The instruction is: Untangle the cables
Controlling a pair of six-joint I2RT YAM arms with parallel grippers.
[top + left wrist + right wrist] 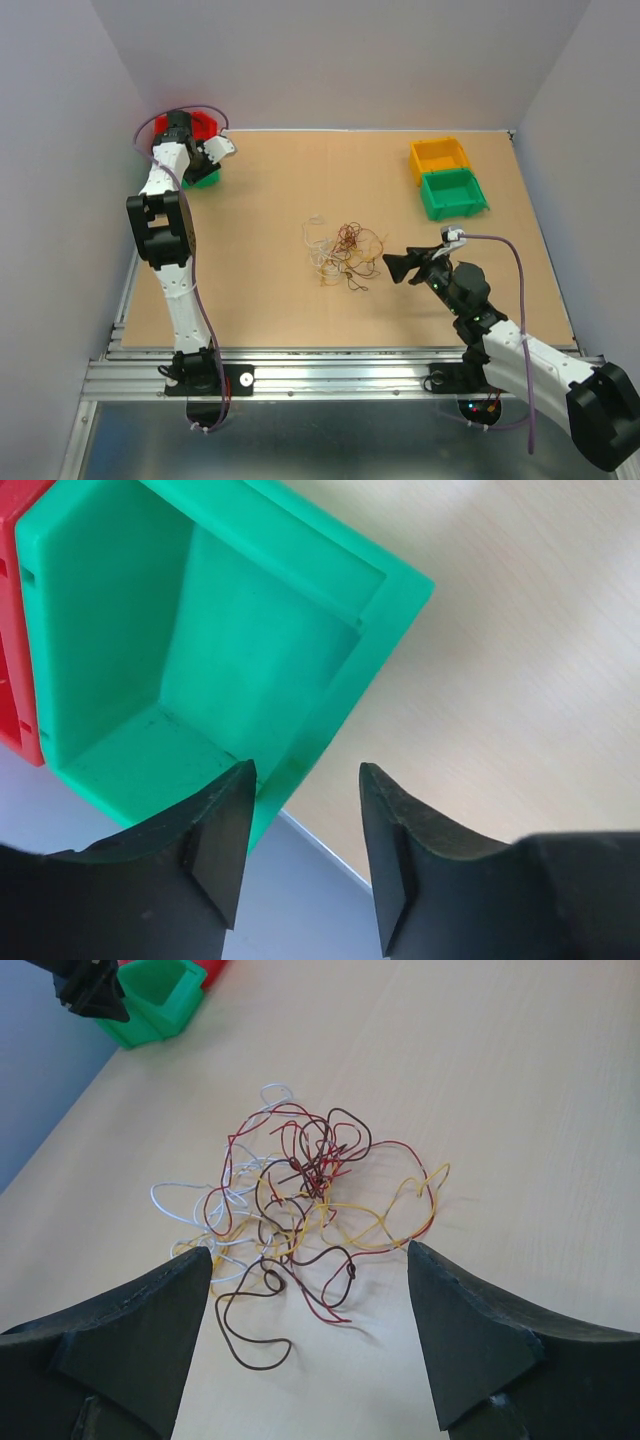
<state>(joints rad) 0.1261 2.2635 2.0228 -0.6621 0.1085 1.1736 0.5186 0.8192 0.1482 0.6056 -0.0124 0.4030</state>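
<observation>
— How many bins are there?
— Four. A red bin (205, 122) and the left green bin (120, 630) touch in the far left corner. An orange bin (438, 157) and the right green bin (452, 193) touch at the far right.
— And the cables (300, 1210)?
— One loose tangle in the middle of the table (270, 200), with red, brown, yellow and white strands. It's too knotted to count them.
— The two grippers?
— The left gripper (305, 770) hangs over the left green bin's corner, jaws partly apart with the bin's rim between them. The right gripper (308, 1252) is just right of the tangle, spread wide and holding nothing.
</observation>
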